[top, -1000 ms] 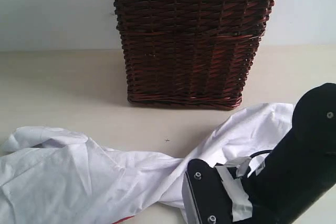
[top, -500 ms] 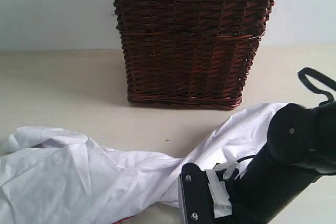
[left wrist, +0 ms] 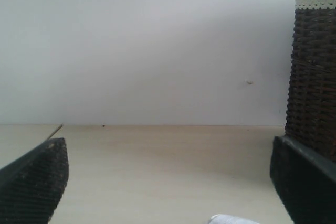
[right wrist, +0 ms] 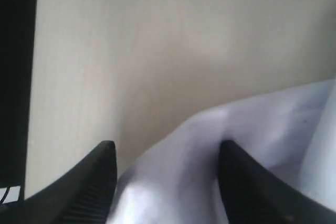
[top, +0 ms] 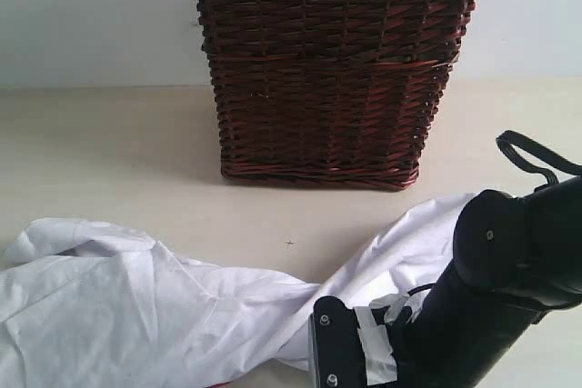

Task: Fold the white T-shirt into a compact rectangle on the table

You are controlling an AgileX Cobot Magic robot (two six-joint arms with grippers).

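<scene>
The left gripper (left wrist: 168,182) hangs over bare desk (top: 109,152), its jaws wide with nothing between them. The white T-shirt (top: 136,315) lies crumpled across the desk, in front of the dark wicker basket (top: 327,79). The right gripper (right wrist: 168,182) has its jaws spread apart astride a raised fold of the shirt.

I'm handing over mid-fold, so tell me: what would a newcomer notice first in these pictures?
The dark brown wicker basket stands at the back middle of the table. In front of it the white T-shirt sprawls crumpled across the table, not yet folded. The black right arm fills the near right corner, with the right gripper open astride a raised fold of the shirt.
</scene>
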